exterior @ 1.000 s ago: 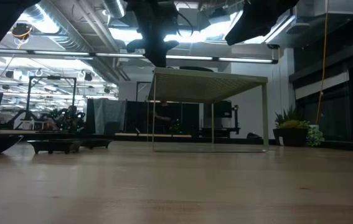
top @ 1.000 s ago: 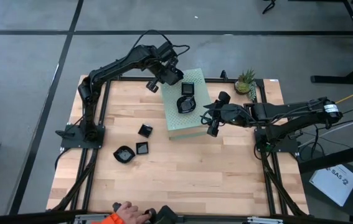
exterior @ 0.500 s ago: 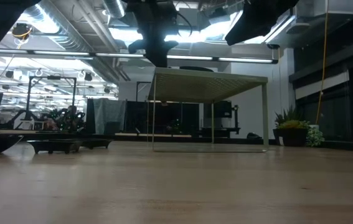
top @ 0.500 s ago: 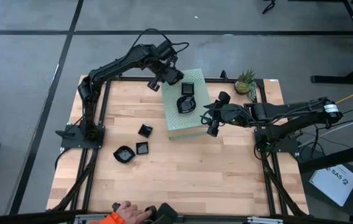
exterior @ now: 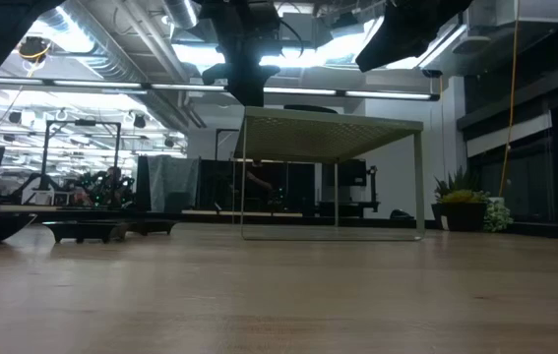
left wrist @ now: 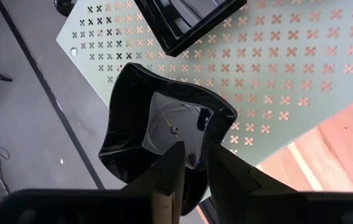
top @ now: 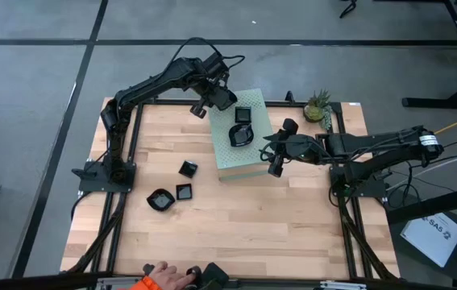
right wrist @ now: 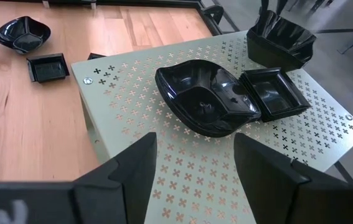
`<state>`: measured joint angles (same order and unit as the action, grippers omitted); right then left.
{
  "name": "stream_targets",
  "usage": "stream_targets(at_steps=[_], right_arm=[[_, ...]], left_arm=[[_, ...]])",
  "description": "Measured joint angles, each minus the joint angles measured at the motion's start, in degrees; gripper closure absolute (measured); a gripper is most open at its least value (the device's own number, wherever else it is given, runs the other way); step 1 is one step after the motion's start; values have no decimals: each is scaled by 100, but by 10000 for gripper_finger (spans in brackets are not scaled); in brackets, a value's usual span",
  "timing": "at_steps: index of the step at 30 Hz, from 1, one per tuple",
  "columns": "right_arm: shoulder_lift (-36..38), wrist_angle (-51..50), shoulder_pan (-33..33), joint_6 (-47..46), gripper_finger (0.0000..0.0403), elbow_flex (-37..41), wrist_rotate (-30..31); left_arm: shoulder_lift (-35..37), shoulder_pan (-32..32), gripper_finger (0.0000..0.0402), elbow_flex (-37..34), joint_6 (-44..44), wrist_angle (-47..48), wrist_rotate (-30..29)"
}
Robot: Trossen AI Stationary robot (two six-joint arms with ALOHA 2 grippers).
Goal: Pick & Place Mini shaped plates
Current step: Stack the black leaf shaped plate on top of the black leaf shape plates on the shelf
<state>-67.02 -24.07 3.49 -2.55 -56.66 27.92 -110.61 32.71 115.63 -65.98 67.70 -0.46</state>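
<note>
**Plates on the box, room on the wood**

We hold our left gripper (top: 214, 98) at the far corner of the pale green box (top: 244, 165); its fingers (left wrist: 167, 180) straddle the rim of a wavy plate (left wrist: 164, 124), though we cannot tell whether they pinch it. Our right gripper (top: 275, 155) waits half open beside the box. Two plates (top: 241, 129) rest on top, three more (top: 173, 189) lie on open table (top: 252, 225). A person's hand (top: 162, 278) is cut off at the near edge.

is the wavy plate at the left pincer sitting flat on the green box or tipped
Tipped, it seems: the wavy plate overhangs the green box corner, its rim between the left pincer fingers. In the right wrist view it looks tilted.
</note>
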Motion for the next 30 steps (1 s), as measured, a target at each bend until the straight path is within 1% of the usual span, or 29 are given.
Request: stream_targets(at_steps=[6,8,16,21,25,30], right_arm=[[0,2,2,0,191,0,0],[0,0,0,0,191,0,0],[0,44,0,-8,191,0,-2],[0,364,0,-238,191,0,-77],[0,621,1,-293,191,0,-99],[0,696,0,-171,191,0,-101]], left_arm=[[0,-13,363,0,134,-1,-149],[0,-44,367,0,262,-2,-244],[302,-227,377,1,883,57,-245],[544,-422,378,2,1836,476,-244],[669,-693,379,2,2995,997,-246],[772,-1210,380,2,4392,1487,-249]])
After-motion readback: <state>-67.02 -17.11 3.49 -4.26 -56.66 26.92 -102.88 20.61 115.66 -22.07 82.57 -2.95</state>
